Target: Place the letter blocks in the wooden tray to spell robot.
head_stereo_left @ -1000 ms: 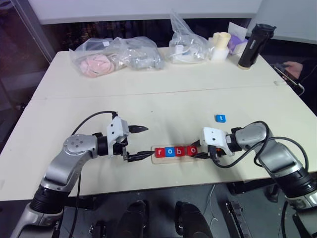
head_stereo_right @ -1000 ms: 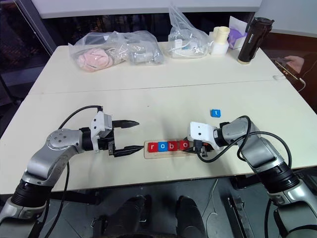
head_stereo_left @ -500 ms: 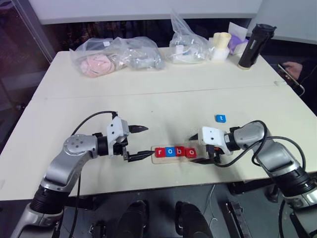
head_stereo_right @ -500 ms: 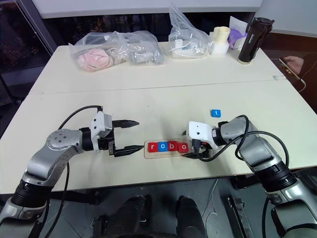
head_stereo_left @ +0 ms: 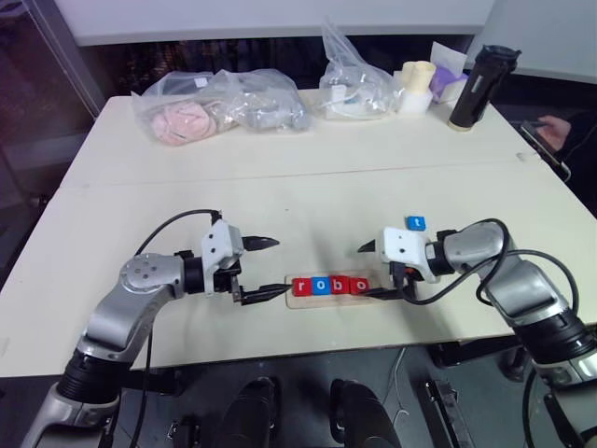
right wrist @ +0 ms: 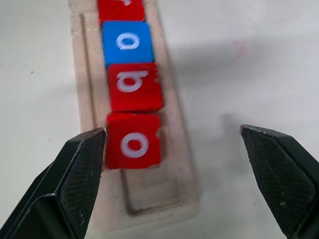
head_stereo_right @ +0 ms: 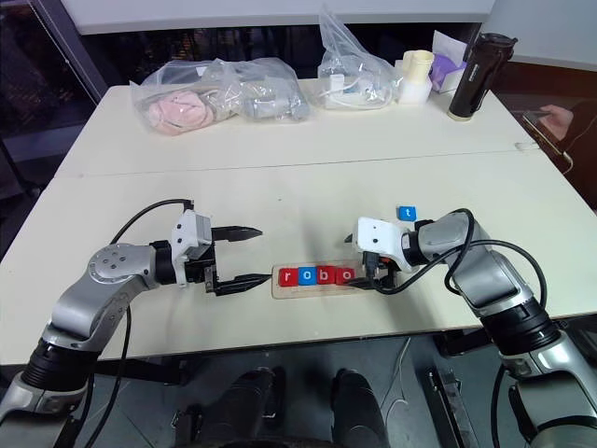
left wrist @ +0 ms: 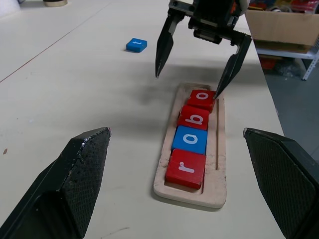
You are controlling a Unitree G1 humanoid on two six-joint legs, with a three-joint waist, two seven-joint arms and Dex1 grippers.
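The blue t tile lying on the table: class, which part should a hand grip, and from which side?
Grip the blue t tile across two opposite side edges, coming from straight above. It lies flat and alone on the table, so only its thin edges offer purchase.

Bright, even light; soft shadows

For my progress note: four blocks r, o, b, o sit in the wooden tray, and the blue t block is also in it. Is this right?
Not quite. The left wrist view shows the blue t block lying on the table, outside the wooden tray; its last slot is empty.
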